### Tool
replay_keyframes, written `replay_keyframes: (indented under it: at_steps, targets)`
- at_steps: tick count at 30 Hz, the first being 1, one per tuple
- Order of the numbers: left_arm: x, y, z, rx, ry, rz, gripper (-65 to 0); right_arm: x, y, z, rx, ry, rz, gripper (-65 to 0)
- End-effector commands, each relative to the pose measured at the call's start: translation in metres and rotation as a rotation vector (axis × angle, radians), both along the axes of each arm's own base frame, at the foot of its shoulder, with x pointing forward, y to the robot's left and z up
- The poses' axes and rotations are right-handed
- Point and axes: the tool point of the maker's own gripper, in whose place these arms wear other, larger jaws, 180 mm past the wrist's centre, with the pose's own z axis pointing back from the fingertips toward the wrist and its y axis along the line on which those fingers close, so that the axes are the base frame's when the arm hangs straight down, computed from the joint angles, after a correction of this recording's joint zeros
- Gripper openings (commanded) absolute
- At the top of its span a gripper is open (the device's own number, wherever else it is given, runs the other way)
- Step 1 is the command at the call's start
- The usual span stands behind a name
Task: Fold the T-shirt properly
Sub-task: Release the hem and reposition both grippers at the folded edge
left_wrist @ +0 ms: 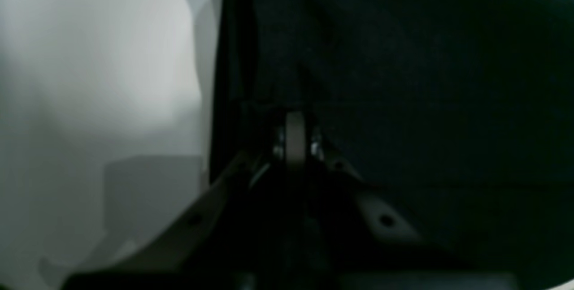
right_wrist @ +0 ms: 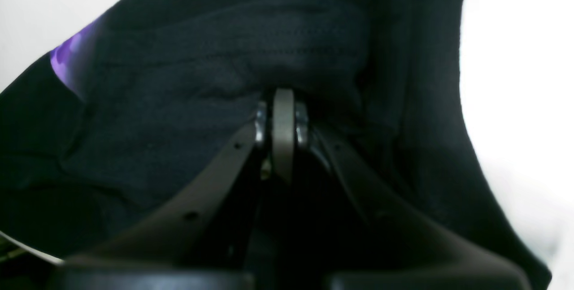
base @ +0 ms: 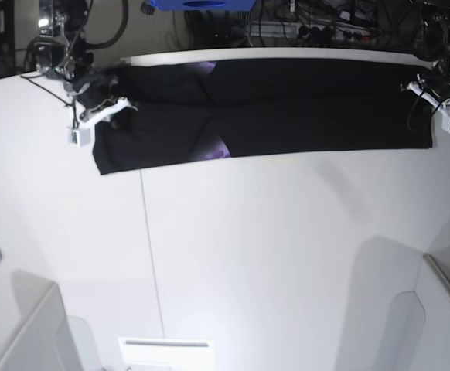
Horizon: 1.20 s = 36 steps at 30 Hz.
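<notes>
Jaws on both arms are clenching black cloth: we are seeing the left gripper [left_wrist: 295, 122] pinching a hem of the T-shirt [base: 287, 108], and the right gripper [right_wrist: 283, 101] pinching a bunched fold of it, with no gap showing between the fingers. We are reading the garment as a long folded band, held up above the far side of the white tabletop [base: 271, 255], one gripper at each end. A purple patch of print [base: 219, 149] is peeking out near the middle. We are judging the fabric soft, light and limp; it is sagging wherever unsupported, so hems and corners are offering the surest hold.
</notes>
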Motion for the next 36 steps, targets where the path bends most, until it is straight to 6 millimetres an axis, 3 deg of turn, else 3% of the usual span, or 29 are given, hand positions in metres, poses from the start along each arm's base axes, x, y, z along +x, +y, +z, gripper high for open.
replay_keyframes:
  at_steps: [1, 6, 12, 15, 17, 21, 25, 27, 31, 36]
  targets:
    - [0.001, 0.006, -0.003, 0.027, 0.025, 0.015, -65.0, 0.003, -0.009, -0.003, -0.031, 0.013, -0.009, -65.0]
    - [0.035, 0.007, -0.009, 0.064, 0.021, 0.032, -65.0, 0.034, -0.013, -0.005, -0.026, -0.007, -0.027, -65.0]
    - [0.076, 0.008, 0.011, 0.086, -0.039, 0.033, -65.0, 0.072, -0.018, 0.007, -0.025, -0.061, -0.039, -65.0]
    - [0.081, 0.010, 0.026, 0.097, -0.039, 0.032, -65.0, 0.080, -0.013, 0.023, -0.023, -0.100, -0.019, -65.0]
    - [0.085, 0.009, 0.040, 0.107, -0.066, 0.022, -65.0, 0.085, -0.001, 0.044, -0.015, -0.144, 0.016, -65.0]
    - [0.080, 0.024, 0.078, 0.126, -0.148, 0.081, -65.0, 0.093, 0.023, 0.096, 0.001, -0.256, 0.078, -65.0]
    - [0.076, 0.030, 0.111, 0.114, -0.230, 0.115, -65.0, 0.090, 0.039, 0.135, -0.007, -0.320, 0.146, -65.0]
    - [0.067, 0.033, 0.110, 0.094, -0.238, 0.128, -65.0, 0.088, 0.044, 0.144, -0.006, -0.330, 0.168, -65.0]
    - [0.058, 0.037, 0.103, 0.059, -0.231, 0.134, -65.0, 0.083, 0.044, 0.139, -0.005, -0.313, 0.171, -65.0]
    - [0.058, 0.040, 0.089, 0.013, -0.284, 0.161, -26.0, 0.076, 0.055, 0.133, 0.000, -0.295, 0.204, -65.0]
